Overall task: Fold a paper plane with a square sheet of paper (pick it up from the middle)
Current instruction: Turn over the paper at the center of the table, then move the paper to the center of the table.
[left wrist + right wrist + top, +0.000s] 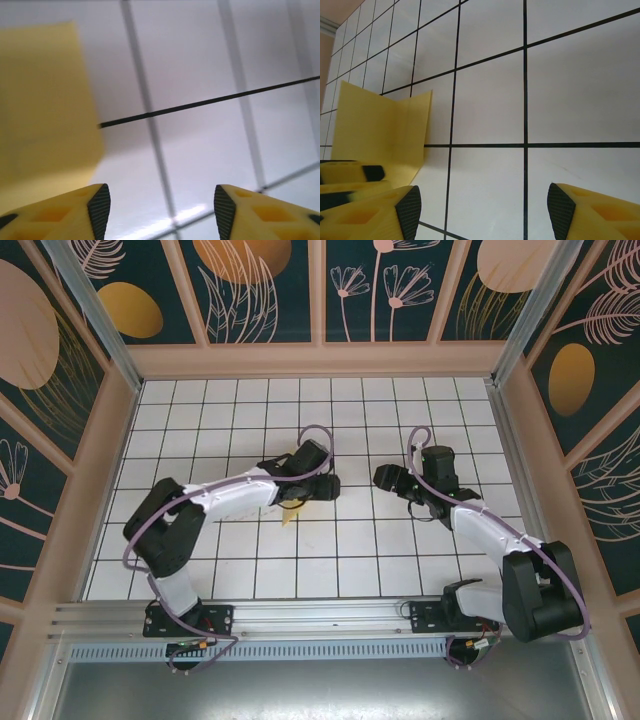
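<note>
My L fingers (99, 207) stand apart w/ a clear gap. Nothing is btwn them, just bare white counter (210, 90) and its dark grid lines. They hold nothing. The yellow sheet (45, 100) is outside that gap, so the L fingers sit just beside its edge, w/ the sheet off past the pad on the left of my wrist view. Can't tell if that pad touches it.

Seen from above, the L gripper's body hangs right over the sheet (290, 515), and only a little yellow pokes out.

My R fingers (411, 210) are also spread wide and grip nothing. They sit to the right of the sheet (385, 130), apart from it, over bare tiles. In that R wrist view the sheet is creased: one part lies flat on the counter and the other tilts up along a fold line. The L fingers' yellow tips (350, 172) show at the sheet's near edge.
</note>
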You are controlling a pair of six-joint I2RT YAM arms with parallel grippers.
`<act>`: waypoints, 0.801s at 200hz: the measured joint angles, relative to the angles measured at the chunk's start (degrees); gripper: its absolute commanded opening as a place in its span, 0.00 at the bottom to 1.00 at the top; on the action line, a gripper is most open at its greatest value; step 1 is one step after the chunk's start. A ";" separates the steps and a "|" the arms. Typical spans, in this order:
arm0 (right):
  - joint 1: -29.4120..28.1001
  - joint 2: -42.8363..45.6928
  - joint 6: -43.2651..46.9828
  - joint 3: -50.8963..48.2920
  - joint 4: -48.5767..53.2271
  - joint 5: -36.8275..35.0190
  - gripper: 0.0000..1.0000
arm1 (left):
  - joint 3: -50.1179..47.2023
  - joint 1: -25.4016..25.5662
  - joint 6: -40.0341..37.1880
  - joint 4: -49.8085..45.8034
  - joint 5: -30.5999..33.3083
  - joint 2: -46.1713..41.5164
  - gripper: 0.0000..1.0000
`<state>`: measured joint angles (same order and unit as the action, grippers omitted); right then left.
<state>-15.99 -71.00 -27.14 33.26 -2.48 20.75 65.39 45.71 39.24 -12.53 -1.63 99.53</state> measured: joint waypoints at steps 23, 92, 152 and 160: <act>0.17 0.00 -0.39 0.00 0.00 0.85 0.71 | -0.11 -0.09 -0.26 4.20 -2.32 -5.31 0.80; -9.68 -3.67 -2.38 5.60 0.24 1.70 0.69 | -8.98 -9.22 3.74 9.14 1.25 -16.02 0.99; -25.09 -26.56 -5.99 22.40 -1.29 0.44 0.30 | -26.08 -15.63 11.78 9.14 5.75 -30.18 0.99; -26.23 -30.34 -6.58 25.16 -1.09 0.57 0.27 | -28.28 -16.39 13.16 9.33 6.49 -32.11 0.98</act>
<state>-42.22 -101.34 -33.71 58.41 -3.57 21.32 37.10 29.32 52.40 -3.20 4.86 67.42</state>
